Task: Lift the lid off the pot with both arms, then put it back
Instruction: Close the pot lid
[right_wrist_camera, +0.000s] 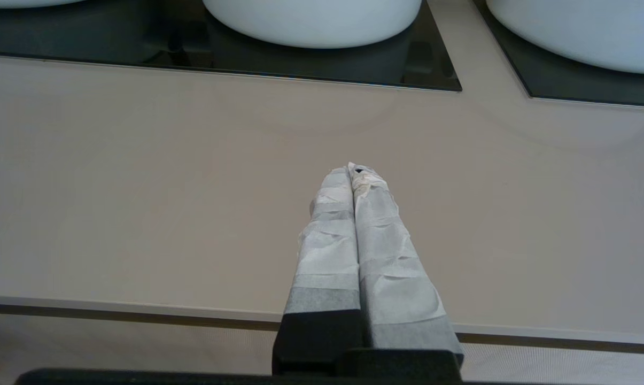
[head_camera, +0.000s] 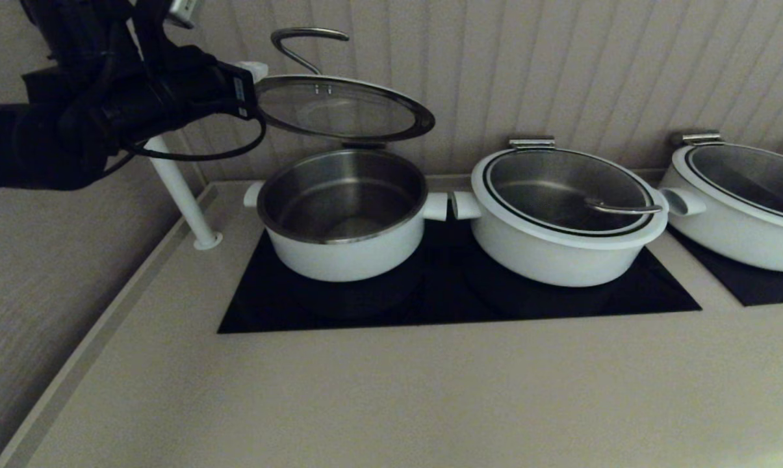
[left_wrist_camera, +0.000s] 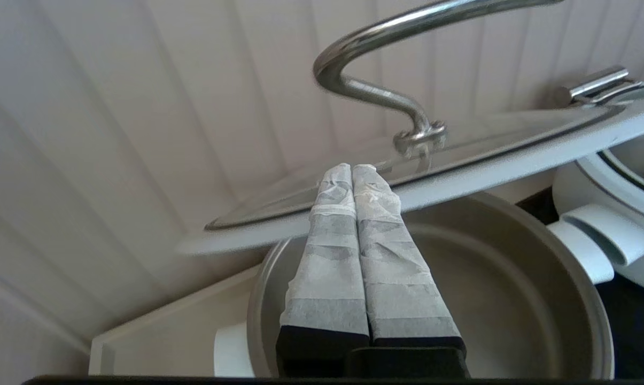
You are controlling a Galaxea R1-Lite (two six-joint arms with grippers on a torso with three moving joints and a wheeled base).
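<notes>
The deep white pot (head_camera: 346, 250) stands open on the left of the black cooktop (head_camera: 443, 305), its steel inside bare. The glass lid (head_camera: 342, 107) with its wire handle (head_camera: 303, 39) hangs tilted above the pot, close to the wall. My left gripper (head_camera: 253, 70) is shut, with its taped fingertips at the lid's left rim. In the left wrist view the gripper (left_wrist_camera: 352, 170) overlaps the lid's white rim (left_wrist_camera: 476, 176) above the pot (left_wrist_camera: 514, 299). I cannot tell whether it bears the lid. My right gripper (right_wrist_camera: 352, 170) is shut and empty above the counter's front part.
A wider white pot (head_camera: 560, 221) with its lid on stands right of the deep pot, their side handles nearly touching. A third lidded pot (head_camera: 742, 208) is at the far right. A white post (head_camera: 183, 195) rises at the counter's back left. The panelled wall is close behind.
</notes>
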